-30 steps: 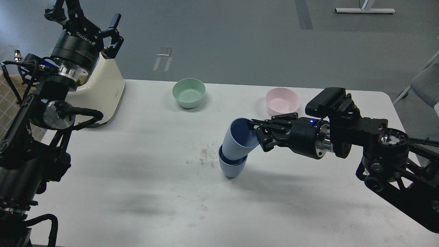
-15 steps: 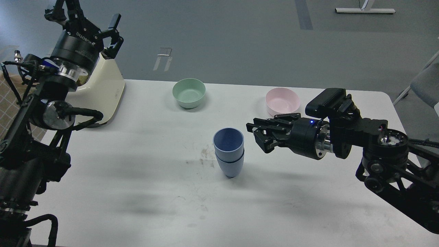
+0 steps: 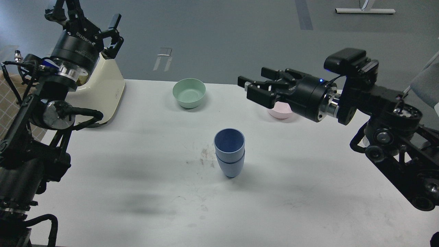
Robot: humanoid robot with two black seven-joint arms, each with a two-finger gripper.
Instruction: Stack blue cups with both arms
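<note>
Two pale blue cups (image 3: 229, 152) stand upright in the middle of the white table (image 3: 137, 178), one nested inside the other, dark blue inside. My right gripper (image 3: 252, 87) is open and empty, raised above the table behind and to the right of the cups, well apart from them. My left gripper (image 3: 85, 17) is raised at the far left, above the cream appliance, open and empty.
A mint-green bowl (image 3: 189, 93) sits at the back centre. A pink bowl (image 3: 281, 113) sits at the back right, mostly hidden behind my right gripper. A cream appliance (image 3: 103, 92) stands at the back left corner. A smudge (image 3: 205, 156) marks the table left of the cups.
My right gripper let go of the tilted upper cup, which settled upright into the lower one. The right arm then rose and drew back toward the pink bowl. The left arm has not moved.
</note>
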